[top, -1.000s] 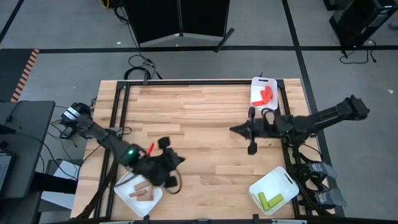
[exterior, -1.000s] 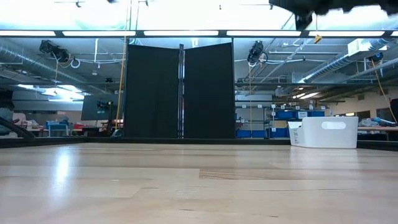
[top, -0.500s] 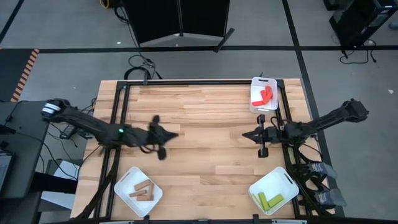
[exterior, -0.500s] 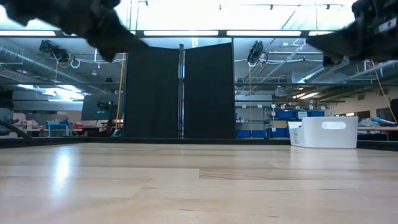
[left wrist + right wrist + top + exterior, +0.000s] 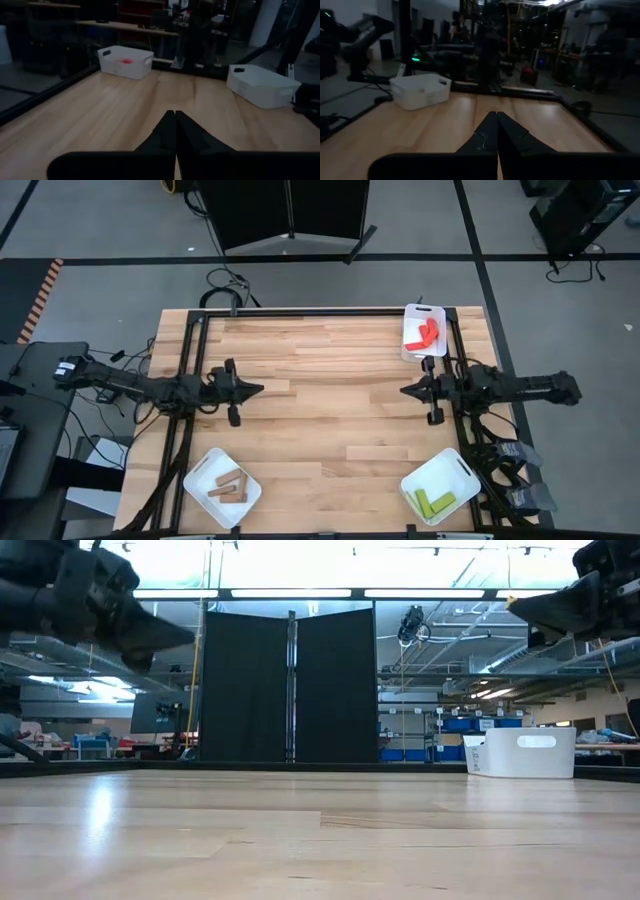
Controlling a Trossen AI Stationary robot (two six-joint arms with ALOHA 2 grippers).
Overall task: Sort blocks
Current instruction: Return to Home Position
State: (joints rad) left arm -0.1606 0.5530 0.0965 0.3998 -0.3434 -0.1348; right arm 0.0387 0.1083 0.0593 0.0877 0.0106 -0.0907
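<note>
Left tool (image 5: 250,389) hangs over the bench's (image 5: 330,420) left side, fingers pressed together and holding nothing; right tool (image 5: 406,391) faces it from the right side, likewise pinched closed and empty. In the high view, brown blocks (image 5: 231,488) lie in the bottom-left tray (image 5: 214,464), yellow-green blocks (image 5: 433,501) in the bottom-right tray (image 5: 448,469), and red blocks (image 5: 427,333) in the top-right tray (image 5: 424,312).

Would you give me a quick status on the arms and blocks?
Left gripper and right gripper shut, empty, hovering over the table. Red blocks, yellow-green blocks, brown blocks in separate trays. Nothing in the way.
</note>
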